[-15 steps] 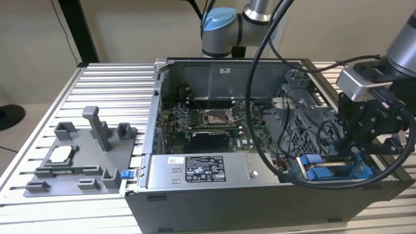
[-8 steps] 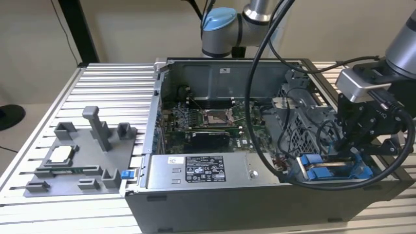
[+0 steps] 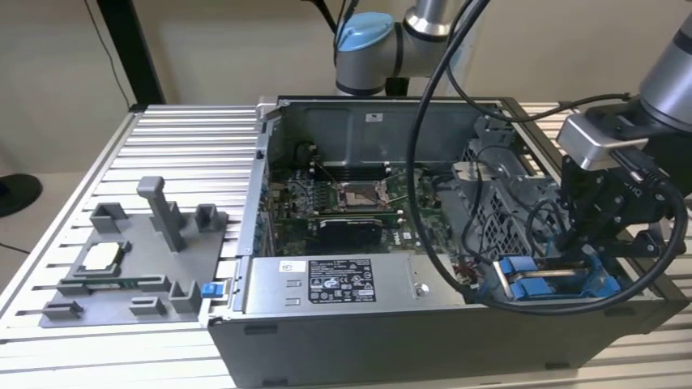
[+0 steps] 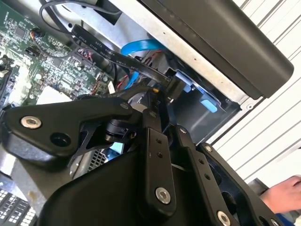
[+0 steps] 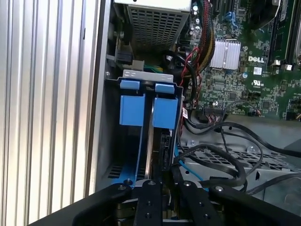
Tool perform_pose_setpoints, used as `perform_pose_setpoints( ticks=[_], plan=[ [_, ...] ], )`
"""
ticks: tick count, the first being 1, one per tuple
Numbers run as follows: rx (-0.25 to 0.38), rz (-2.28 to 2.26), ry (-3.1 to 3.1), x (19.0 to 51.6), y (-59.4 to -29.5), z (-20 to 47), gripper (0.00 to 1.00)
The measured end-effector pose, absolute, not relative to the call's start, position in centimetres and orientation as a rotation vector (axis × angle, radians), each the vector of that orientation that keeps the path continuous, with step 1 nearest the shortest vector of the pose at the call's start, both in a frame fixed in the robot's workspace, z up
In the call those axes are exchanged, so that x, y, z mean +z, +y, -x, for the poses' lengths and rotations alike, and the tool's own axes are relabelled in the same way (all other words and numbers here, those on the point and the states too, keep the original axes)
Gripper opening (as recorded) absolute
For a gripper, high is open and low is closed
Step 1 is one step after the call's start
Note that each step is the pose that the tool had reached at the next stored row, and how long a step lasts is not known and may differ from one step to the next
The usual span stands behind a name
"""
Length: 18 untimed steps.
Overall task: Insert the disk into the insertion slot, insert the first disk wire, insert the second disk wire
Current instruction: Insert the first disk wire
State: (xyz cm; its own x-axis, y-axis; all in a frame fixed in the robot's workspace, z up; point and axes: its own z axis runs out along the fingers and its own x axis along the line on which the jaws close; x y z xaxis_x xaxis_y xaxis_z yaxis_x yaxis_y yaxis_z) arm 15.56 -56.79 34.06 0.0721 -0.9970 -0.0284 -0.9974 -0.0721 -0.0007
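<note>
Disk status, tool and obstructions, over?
Tool low at insertion slot. Disk looks seated on edge inside. Black cables crowd alongside.

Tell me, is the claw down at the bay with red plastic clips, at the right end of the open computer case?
Not quite: the clips are blue, not red, as the first wrist view shows. The claw is indeed down at that bay, at the exterior view's right end of the open computer case.

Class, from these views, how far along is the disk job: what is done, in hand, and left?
Done: the disk looks seated in the insertion slot. In hand: the tool sits low at the slot beside a blue wire. Left: whether either wire is plugged in cannot be told.
</note>
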Motion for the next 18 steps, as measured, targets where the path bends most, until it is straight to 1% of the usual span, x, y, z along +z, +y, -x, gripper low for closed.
perform_pose_setpoints(
  ticks=[18],
  plan=[
    [0.031, 2.223, 2.191, 33.37, -56.61, -15.56, 0.0]
  ],
)
